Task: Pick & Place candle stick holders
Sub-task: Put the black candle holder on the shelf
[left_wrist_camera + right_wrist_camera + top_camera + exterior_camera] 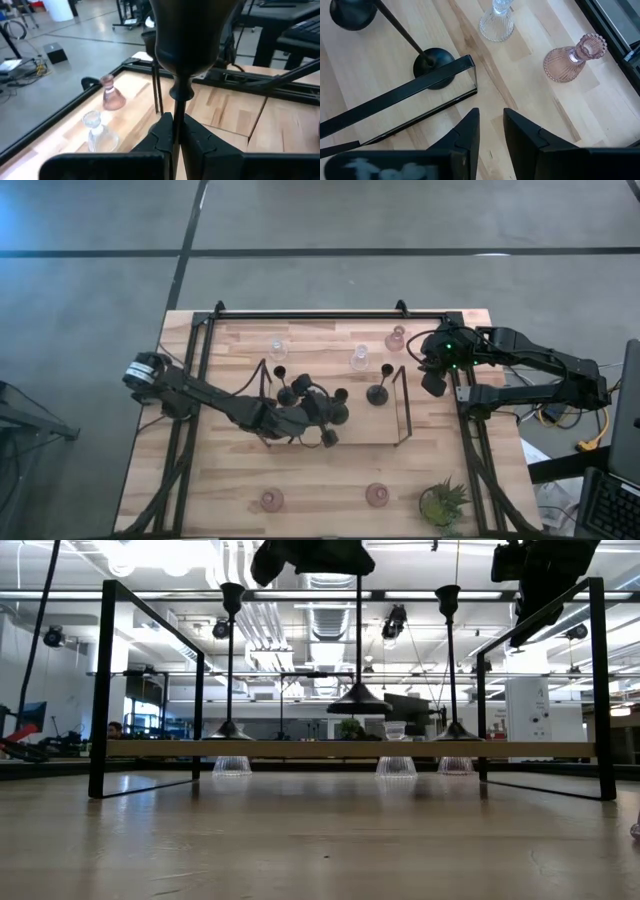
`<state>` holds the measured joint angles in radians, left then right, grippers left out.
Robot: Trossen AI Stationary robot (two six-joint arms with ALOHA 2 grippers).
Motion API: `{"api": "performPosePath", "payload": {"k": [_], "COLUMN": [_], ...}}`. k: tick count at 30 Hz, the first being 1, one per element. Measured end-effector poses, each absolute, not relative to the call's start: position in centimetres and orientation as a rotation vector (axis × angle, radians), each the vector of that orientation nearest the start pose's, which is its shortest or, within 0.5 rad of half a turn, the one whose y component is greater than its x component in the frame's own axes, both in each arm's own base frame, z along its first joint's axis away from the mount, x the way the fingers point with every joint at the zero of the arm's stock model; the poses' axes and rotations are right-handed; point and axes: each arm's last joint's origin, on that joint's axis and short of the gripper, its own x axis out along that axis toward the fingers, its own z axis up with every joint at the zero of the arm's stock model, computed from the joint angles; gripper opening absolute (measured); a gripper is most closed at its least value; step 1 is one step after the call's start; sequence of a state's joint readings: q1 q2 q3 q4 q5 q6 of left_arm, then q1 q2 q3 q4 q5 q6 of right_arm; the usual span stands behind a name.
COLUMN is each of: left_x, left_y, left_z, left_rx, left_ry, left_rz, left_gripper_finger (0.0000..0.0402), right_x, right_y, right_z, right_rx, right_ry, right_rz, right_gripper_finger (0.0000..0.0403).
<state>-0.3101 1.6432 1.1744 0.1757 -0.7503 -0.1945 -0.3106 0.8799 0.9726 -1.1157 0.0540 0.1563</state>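
left hand [178, 142]: over the middle of the bench [300, 480], above the raised shelf; fingers clamped on the thin stem of a black holder [187, 45], just under the knob below its cup; holder upright; its base was off the shelf
right hand [490, 132]: at the far right of the bench, by the shelf's black frame [410, 92]; fingers apart, holding nothing
other black holders: one on the shelf near the left hand; one stood alone [378, 392] toward the right end
glass holders: pink [572, 57] and clear [497, 22] ones beyond the shelf; two more pink at the near edge [272, 500]
plant [442, 505]: near right corner, not part of task
handling: black holder judged stiff, top-heavy, base-weighted; grip on stem fine but may swing; glass ones fragile, slippery, best taken at the neck
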Motion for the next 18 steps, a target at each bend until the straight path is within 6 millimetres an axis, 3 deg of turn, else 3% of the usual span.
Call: {"api": "performPosePath", "payload": {"k": [8, 18], "left_x": [35.6, 35.6], "left_y": [-9.3, -9.4], "left_z": [27.4, 27.2], "left_rx": [-0.099, -0.186], "left_ry": [0.253, 0.266], "left_rz": [0.474, 0.425], "left_gripper_finger": [0.0017, 0.0017], "right_x": [13.3, 13.3], "right_y": [-4.4, -4.4], "right_z": [30.7, 30.7], "right_rx": [0.273, 0.272], "right_ry": [0.994, 0.993], "right_rz": [-0.412, -0.412], "right_gripper_finger": [0.0091, 0.0073]}}
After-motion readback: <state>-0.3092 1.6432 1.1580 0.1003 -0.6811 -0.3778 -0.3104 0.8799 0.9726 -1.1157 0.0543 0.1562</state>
